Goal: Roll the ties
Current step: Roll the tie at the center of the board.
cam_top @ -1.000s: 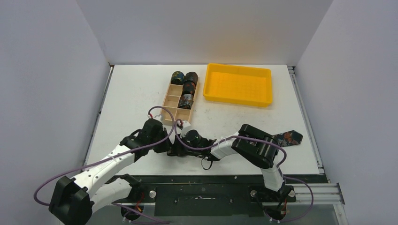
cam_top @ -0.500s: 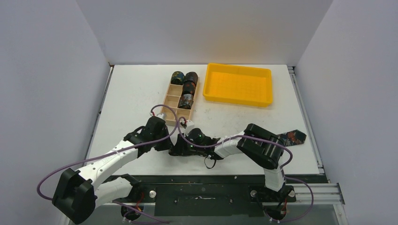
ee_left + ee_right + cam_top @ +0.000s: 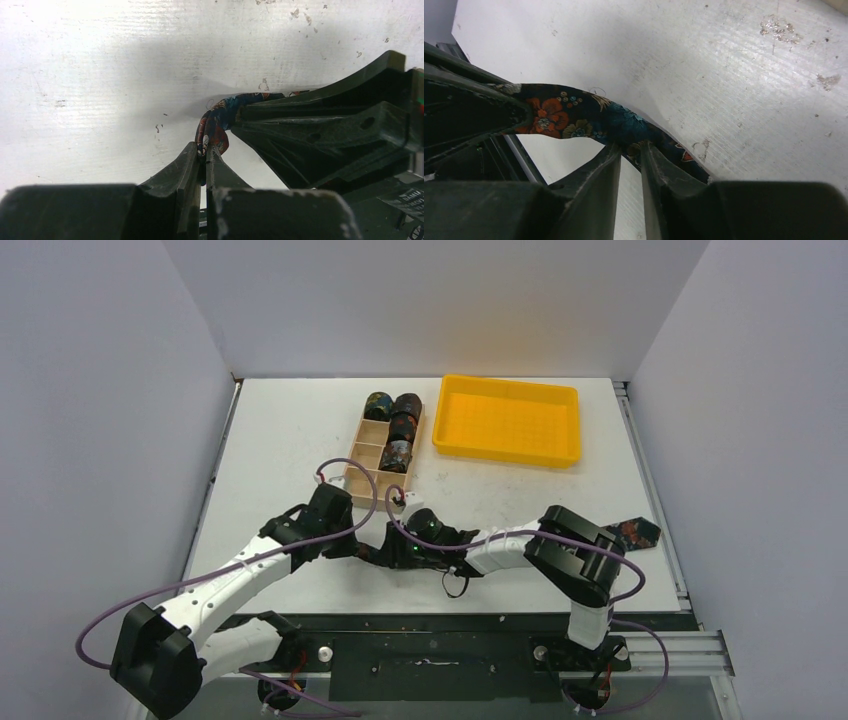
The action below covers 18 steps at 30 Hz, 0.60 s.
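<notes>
Left hand is clamped on the tie's narrow end, near-middle of the worktop — right hand slightly parted around the strip, loose I think. Hold it taut, edges lined up, while winding.

White table: box, tray, tie
</notes>
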Motion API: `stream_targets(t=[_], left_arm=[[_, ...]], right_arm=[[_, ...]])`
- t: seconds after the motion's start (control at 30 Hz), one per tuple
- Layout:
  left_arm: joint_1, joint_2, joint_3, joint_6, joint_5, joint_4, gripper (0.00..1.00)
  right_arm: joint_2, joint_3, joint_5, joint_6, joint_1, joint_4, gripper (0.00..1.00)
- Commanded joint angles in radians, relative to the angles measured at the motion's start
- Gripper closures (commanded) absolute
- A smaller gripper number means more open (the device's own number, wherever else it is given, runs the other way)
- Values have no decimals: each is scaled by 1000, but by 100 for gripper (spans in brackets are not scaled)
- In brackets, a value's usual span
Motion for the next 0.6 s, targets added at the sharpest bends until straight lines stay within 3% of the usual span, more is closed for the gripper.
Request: stream_targets(t=[0.0, 0.07, 0.23, 0.4, 0.57], left_arm=[[-4, 2, 67, 27, -29, -15, 100], [-4, 5, 73, 30, -19, -13, 100], [-7, 16, 77, 30, 28, 15, 100], [-12, 39, 62, 19, 93, 75, 100], [-12, 59, 67, 27, 150, 100, 100]], right_arm=[[25, 38, -8, -19, -2, 4, 80], [65, 60, -25, -13, 1, 10, 87], [150, 126, -61, -14, 18, 22, 91], [196, 164, -108, -25, 26, 48, 91], [129, 41, -125, -22, 13, 200, 87]])
